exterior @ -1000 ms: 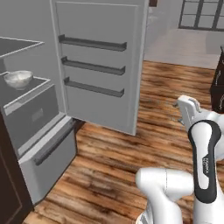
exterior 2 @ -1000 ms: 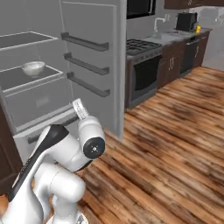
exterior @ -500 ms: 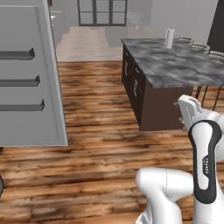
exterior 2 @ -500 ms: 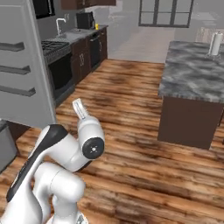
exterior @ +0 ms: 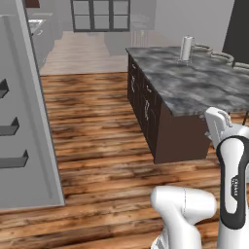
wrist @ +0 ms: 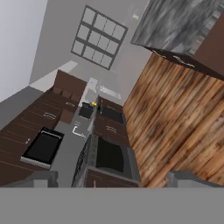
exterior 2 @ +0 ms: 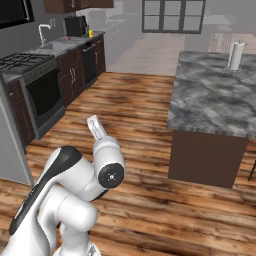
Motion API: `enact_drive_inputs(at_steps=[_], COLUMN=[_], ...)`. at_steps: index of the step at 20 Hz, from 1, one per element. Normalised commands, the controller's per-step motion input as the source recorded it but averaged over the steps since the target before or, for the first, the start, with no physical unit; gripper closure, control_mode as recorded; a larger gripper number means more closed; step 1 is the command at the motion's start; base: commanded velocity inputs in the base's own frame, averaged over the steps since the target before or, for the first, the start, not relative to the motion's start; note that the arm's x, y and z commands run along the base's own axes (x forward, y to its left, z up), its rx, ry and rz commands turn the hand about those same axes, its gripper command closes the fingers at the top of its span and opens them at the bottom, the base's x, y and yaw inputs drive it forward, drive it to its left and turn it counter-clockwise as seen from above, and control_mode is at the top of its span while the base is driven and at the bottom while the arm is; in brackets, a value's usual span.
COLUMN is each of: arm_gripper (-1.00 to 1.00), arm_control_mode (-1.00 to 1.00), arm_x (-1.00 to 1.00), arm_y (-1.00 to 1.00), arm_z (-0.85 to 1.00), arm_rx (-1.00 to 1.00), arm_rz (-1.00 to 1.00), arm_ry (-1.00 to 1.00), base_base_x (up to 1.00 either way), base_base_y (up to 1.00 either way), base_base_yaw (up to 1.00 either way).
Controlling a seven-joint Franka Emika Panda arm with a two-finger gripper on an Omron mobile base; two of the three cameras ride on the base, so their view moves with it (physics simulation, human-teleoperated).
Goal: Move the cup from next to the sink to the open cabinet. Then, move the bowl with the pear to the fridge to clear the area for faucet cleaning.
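While gripper point(wrist: 112, 177) gapes empty, sink point(exterior 2: 52, 46) distant

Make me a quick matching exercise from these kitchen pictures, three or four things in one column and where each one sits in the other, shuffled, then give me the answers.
Things:
1. paper towel roll
2. faucet
3. stove
4. window

Places:
A. far wall at the end of the room
B. on the grey marbled island top
C. on the wall counter, behind the sink
D. in the dark cabinet run, nearest the robot

Pairs: 1-B, 2-C, 3-D, 4-A

faucet point(exterior 2: 43, 33) over sink point(exterior 2: 51, 46), stove point(exterior 2: 20, 61) beside
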Motion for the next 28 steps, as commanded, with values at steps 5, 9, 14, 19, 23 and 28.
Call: enact_drive_inputs(at_steps=[5,9,14,19,23,28], arm_gripper=[-1.0,-1.0,-1.0,-1.0,-1.0,-1.0], arm_control_mode=[1.0,1.0,1.0,1.0,1.0,1.0], arm_x=[0.0,0.0,0.0,0.0,0.0,0.0], arm_y=[0.0,0.0,0.0,0.0,0.0,0.0], arm_z=[0.0,0.0,0.0,0.0,0.0,0.0], arm_rx=[0.0,0.0,0.0,0.0,0.0,0.0], arm_rz=[0.0,0.0,0.0,0.0,0.0,0.0], arm_ry=[0.0,0.0,0.0,0.0,0.0,0.0], base_base_x=[1.0,1.0,0.55,0.58,0.85,1.0], base_base_y=[0.14,0.0,0.12,0.05,0.22,0.1], base_base_yaw=[0.07,0.11,0.3,0.25,0.17,0.05])
